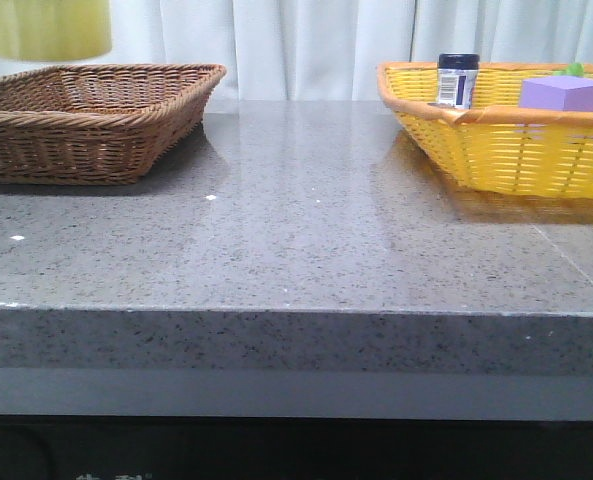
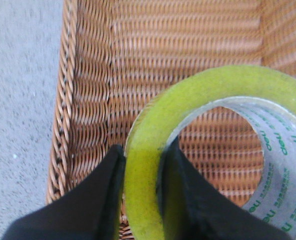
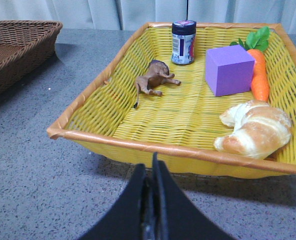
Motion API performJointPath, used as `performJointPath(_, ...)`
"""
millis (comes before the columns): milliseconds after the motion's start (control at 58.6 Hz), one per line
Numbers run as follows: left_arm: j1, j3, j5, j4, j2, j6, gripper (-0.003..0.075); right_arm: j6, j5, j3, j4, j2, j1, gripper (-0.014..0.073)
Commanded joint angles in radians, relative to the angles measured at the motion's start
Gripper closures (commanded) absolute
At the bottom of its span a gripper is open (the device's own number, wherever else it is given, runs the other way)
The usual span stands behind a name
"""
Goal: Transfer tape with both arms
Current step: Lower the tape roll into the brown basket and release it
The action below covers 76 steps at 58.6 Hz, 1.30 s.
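tape point(image 2: 144, 165) pinched in left end effector point(image 2: 143, 185), seemingly above basket point(image 2: 88, 100).

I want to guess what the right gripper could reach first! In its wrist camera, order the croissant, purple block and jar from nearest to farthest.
From the shut right gripper:
1. Golden bread croissant, near basket corner.
2. Purple foam cube, mid-basket beside the carrot.
3. Dark-capped glass jar, at the far rim.
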Motion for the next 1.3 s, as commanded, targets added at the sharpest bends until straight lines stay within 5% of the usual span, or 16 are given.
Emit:
performJointPath(0, 0.003, -0.007, -0.022, -0.026, -0.022, -0.014, 0.0676, -0.006, -0.078, -0.027, 0.007, 0.003, -0.005, 0.0663)
performJointPath(256, 0.001, -0.005, -0.043, -0.048, 0.039, -0.014, 0.0656, -0.006, -0.078, -0.027, 0.007, 0.003, -0.005, 0.0663)
performJointPath(546, 0.001, -0.005, -0.045, -0.073, 0.052, -0.014, 0.0399, -0.006, -0.079, -0.027, 0.007, 0.003, -0.005, 0.0663)
performJointPath(734, 0.001, -0.006, -0.047, -0.073, 0.045, -0.01, 0.0372, -0.006, -0.079, -0.027, 0.007, 0.003, -0.005, 0.0663)
performJointPath(836, 0.001, -0.015, -0.046, -0.073, 0.036, -0.011, 0.0421, -0.006, -0.079, -0.027, 0.007, 0.003, -0.005, 0.0663)
performJointPath(1075, 0.001, -0.017, -0.048, -0.073, 0.018, -0.011, 0.0739, -0.006, -0.079, -0.027, 0.007, 0.003, -0.005, 0.0663)
performJointPath(1280, 0.001, -0.017, -0.054, -0.073, 0.012, -0.01, 0.074, -0.006, -0.079, -0.027, 0.007, 0.003, -0.005, 0.0663)
